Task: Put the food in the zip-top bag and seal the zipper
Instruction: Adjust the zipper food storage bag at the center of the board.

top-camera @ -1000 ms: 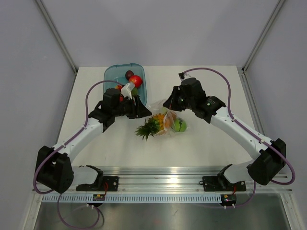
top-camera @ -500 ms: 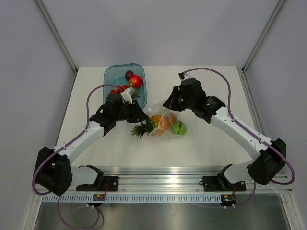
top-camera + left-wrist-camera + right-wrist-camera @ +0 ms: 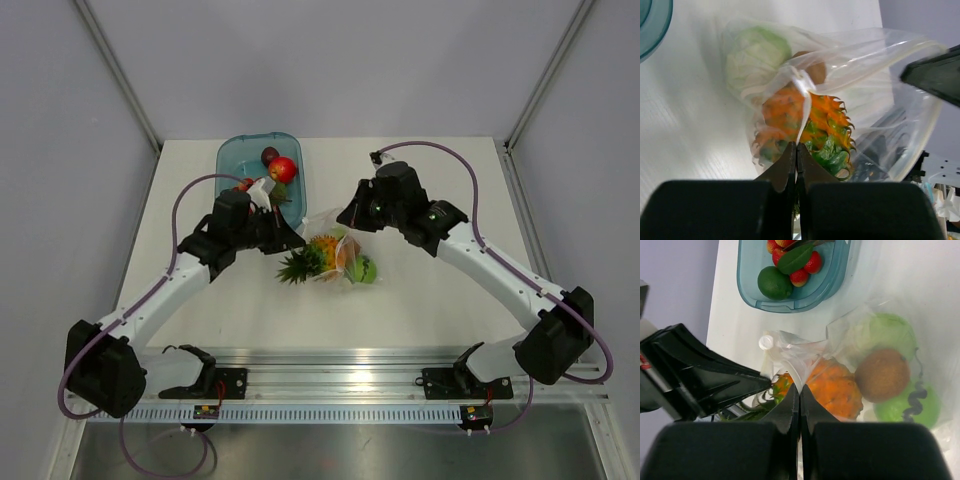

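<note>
The zip-top bag (image 3: 338, 252) lies mid-table between both arms. Its food shows through the clear plastic: an orange bumpy fruit (image 3: 836, 385), a brown kiwi (image 3: 882, 375), a small green watermelon (image 3: 910, 405) and a pale cabbage (image 3: 757, 55). The orange fruit's green leaves (image 3: 298, 266) stick out at the mouth on the left. My left gripper (image 3: 796, 146) is shut on the whitish zipper strip (image 3: 803, 107) at the mouth. My right gripper (image 3: 799, 390) is shut on the bag's mouth edge from the other side. The two grippers' tips sit close together.
A translucent blue tray (image 3: 232, 160) stands at the back left, just behind the left gripper. It holds a red apple (image 3: 283, 168), a green lime (image 3: 775, 283), small strawberries (image 3: 800, 276) and a leaf. Metal rails run along the near edge.
My left gripper has closed onto the bag's mouth edge. The bag and its food have shifted slightly left and toward the back. The right gripper has stayed shut on the bag.
</note>
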{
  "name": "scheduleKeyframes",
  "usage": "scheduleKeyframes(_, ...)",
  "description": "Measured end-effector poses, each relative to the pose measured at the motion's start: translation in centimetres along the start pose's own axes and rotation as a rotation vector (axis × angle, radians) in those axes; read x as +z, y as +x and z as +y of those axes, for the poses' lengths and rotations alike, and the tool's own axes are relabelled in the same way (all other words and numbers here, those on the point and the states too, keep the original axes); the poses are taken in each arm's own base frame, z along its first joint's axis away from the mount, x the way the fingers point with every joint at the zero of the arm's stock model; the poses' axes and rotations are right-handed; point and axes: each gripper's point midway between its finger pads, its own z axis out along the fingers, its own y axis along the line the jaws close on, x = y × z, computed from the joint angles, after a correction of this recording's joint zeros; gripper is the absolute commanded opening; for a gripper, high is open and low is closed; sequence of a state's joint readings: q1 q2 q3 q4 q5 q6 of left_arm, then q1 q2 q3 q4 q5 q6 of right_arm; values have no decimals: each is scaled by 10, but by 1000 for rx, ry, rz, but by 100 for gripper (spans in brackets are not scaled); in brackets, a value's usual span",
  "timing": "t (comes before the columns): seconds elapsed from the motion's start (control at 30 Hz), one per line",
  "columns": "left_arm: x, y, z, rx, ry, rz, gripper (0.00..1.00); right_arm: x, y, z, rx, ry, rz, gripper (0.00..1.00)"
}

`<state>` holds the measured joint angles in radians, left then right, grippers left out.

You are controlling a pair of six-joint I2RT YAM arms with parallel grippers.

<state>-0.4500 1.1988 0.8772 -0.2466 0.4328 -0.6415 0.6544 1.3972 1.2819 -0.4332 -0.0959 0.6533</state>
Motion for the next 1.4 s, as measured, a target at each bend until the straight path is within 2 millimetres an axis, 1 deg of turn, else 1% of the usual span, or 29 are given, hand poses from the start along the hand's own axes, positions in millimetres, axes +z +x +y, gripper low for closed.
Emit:
scheduleKeyframes(0.03, -3, -4, -4, -4, 2, -4, 0, 1, 0, 1, 0, -4, 5, 0)
scheduleKeyframes(0.1, -12, -16, -20, -17, 10, -12, 0, 5, 0, 4, 0, -15, 19, 0)
scheduleKeyframes(0.2, -32, -39, -50, -26, 30, -35, 0, 1, -4, 16, -2, -50, 29, 0)
scheduleKeyframes(0.3, -60, -67, -89, -3, 72, -97, 0, -17, -18, 32, -11, -100, -15, 0)
scheduleKeyframes(0.37, -74, -80, -104, 17, 89, -141, 0, -32, -26, 40, -21, -126, -55, 0)
scheduleKeyframes(0.4, -74, -82, -105, 19, 89, -147, 0, -38, -30, 42, -25, -130, -72, 0)
scheduleKeyframes(0.43, -73, -84, -105, 19, 87, -149, 0, -40, -32, 42, -28, -129, -83, 0)
scheduleKeyframes(0.5, -57, -81, -93, 1, 54, -115, 0, -35, -32, 36, -32, -99, -87, 0)
scheduleKeyframes(0.53, -47, -79, -84, -11, 28, -91, 0, -29, -29, 31, -31, -79, -75, 0)
scheduleKeyframes(0.6, -22, -67, -59, -46, -48, -13, 0, -14, -19, 15, -29, -22, -35, 0)
scheduleKeyframes(0.63, -15, -61, -49, -60, -79, 20, 0, -9, -13, 9, -28, 4, -11, 0)
scheduleKeyframes(0.67, -11, -53, -39, -74, -113, 57, 0, -8, -9, 5, -28, 19, 2, 0)
scheduleKeyframes(0.7, -11, -46, -33, -80, -141, 87, 0, -9, -7, 1, -29, 35, 11, 0)
scheduleKeyframes(0.73, -13, -43, -31, -82, -155, 101, 0, -13, -8, 1, -32, 39, 9, 0)
scheduleKeyframes(0.77, -19, -44, -34, -78, -160, 107, 0, -16, -10, 3, -36, 35, 1, 0)
scheduleKeyframes(0.87, -34, -58, -53, -31, -114, 49, 0, -36, -20, 11, -58, 9, -49, 0)
scheduleKeyframes(0.93, -41, -59, -58, -10, -92, 25, 0, -45, -26, 8, -69, 20, -90, 0)
scheduleKeyframes(0.97, -40, -57, -56, -4, -86, 23, 0, -46, -27, 3, -71, 35, -99, 0)
scheduleKeyframes(1.03, -32, -46, -46, -15, -95, 57, 0, -37, -22, -9, -65, 71, -78, 0)
scheduleKeyframes(1.1, -17, -31, -29, -45, -127, 125, 0, -20, -9, -29, -49, 121, -29, 0)
scheduleKeyframes(1.13, -11, -23, -21, -62, -146, 157, 0, -15, 0, -37, -41, 138, -1, 0)
scheduleKeyframes(1.17, -9, -18, -16, -75, -163, 183, 0, -13, 9, -44, -33, 155, 26, 0)
scheduleKeyframes(1.2, -10, -15, -15, -80, -170, 194, 0, -14, 13, -46, -29, 160, 41, 0)
scheduleKeyframes(1.27, -18, -21, -25, -67, -154, 183, 0, -22, 10, -38, -26, 129, 29, 0)
scheduleKeyframes(1.4, -36, -47, -57, -2, -65, 77, 0, -50, -8, -18, -36, 58, -56, 0)
